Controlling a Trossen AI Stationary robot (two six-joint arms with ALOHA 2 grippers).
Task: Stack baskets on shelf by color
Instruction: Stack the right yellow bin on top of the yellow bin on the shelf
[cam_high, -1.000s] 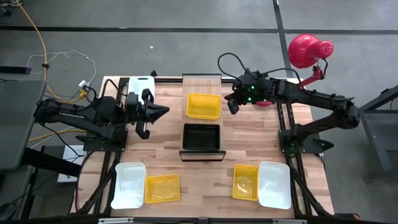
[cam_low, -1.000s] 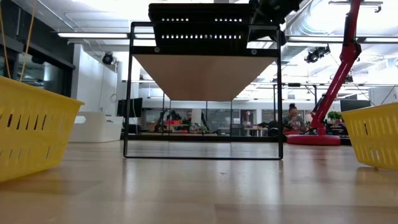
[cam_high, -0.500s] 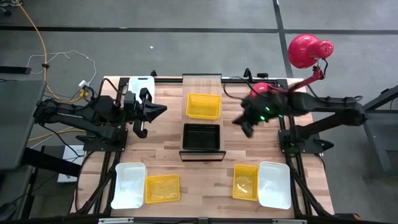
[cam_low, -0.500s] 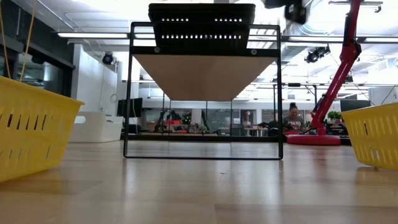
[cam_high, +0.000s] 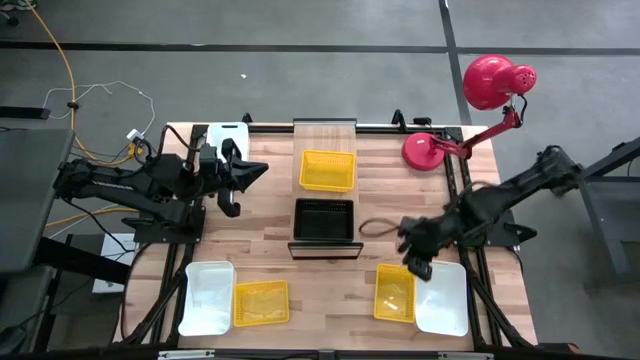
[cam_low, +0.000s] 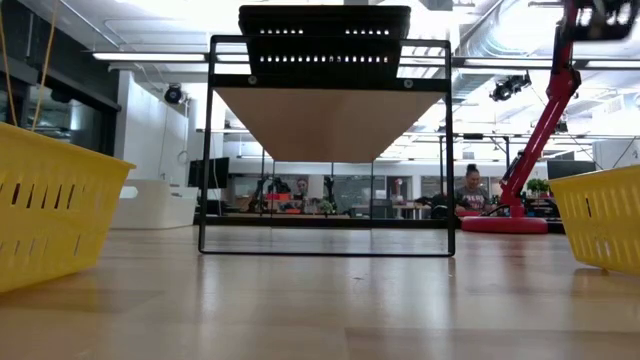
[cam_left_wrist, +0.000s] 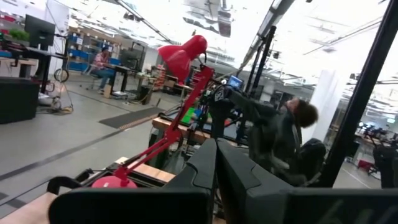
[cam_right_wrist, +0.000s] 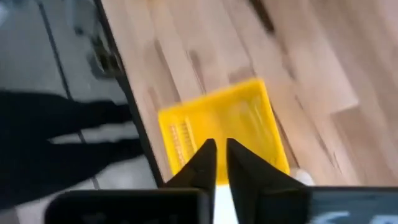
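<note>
In the high view the shelf (cam_high: 325, 128) runs down the table's middle. A yellow basket (cam_high: 327, 170) and a black basket (cam_high: 324, 220) rest on its board. On the tabletop, a white basket (cam_high: 208, 297) and a yellow basket (cam_high: 260, 303) lie near left. Another yellow basket (cam_high: 395, 292) and white basket (cam_high: 442, 296) lie near right. My right gripper (cam_high: 413, 265) hovers over that near-right yellow basket (cam_right_wrist: 217, 121), fingers almost together (cam_right_wrist: 221, 163), holding nothing. My left gripper (cam_high: 262, 170) waits left of the shelf, shut and empty (cam_left_wrist: 216, 168).
A red desk lamp (cam_high: 495, 85) stands at the far right corner on its base (cam_high: 425, 150). A white basket (cam_high: 228, 135) lies at the far left behind the left arm. A dark cable loop (cam_high: 375, 228) lies right of the shelf. People sit in the room beyond the table.
My right arm has swung fast from beside the yellow basket on the shelf toward the table's near right edge and now hangs over the near-right yellow basket. The baskets have stayed where they were.
</note>
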